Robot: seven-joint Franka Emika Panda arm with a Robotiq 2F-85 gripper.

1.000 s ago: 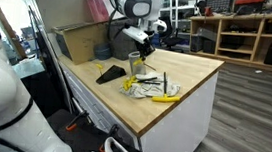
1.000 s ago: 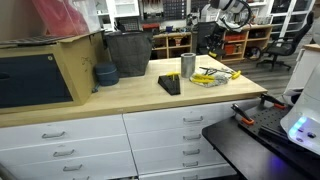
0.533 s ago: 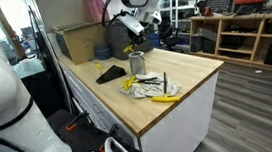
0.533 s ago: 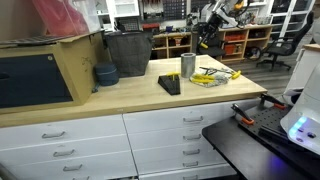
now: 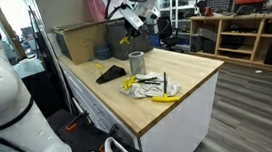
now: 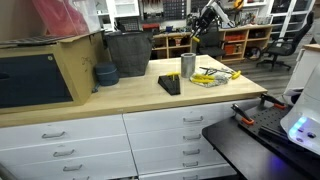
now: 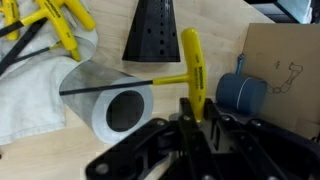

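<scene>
**Gripper state:** gripper point(image 7: 192, 120) jaws nearly closed on the yellow grip of 1 T-handle hex key point(image 7: 191, 70), held clear of the worktop point(image 5: 192, 69).

**Key axis:** black shaft runs crosswise in wrist view and passes over the metal cup point(image 7: 108, 103).

**Cup pos.:** upright on the worktop, well below the gripper and offset toward the shaft side, near the black key holder point(image 7: 155, 30).

**Adjacent:** more yellow keys point(image 7: 60, 25) lie on a white cloth point(image 7: 30, 90) beside the cup.

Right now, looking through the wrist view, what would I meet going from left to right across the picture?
white cloth → metal cup → yellow T-handle key → blue round container → cardboard box
</scene>
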